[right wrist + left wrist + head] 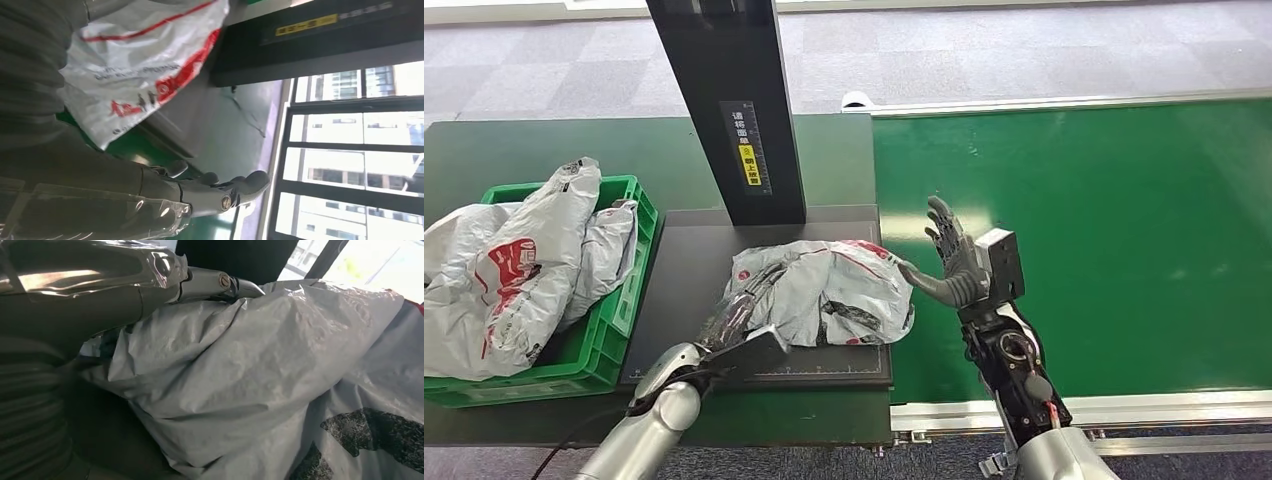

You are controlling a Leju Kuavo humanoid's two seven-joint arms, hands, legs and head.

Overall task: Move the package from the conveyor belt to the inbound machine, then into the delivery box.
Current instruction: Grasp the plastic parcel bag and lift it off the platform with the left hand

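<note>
The package [824,290], a crumpled grey plastic bag with red and black print, lies on the black platform of the inbound machine [686,265], just in front of its dark post [734,110]. My left hand [729,345] is open against the package's near left end. In the left wrist view a finger [210,282] lies over the top of the bag [250,370], which bulges into the palm. My right hand [954,262] stands open and upright at the bag's right end, over the edge of the green conveyor belt [1104,230], with only its thumb tip near the bag [145,65].
A green delivery crate [629,300] stands left of the platform, holding several similar grey bags [514,270] piled above its rim. The belt's metal rail [1074,410] runs along the near side. Grey floor lies beyond the dark green table.
</note>
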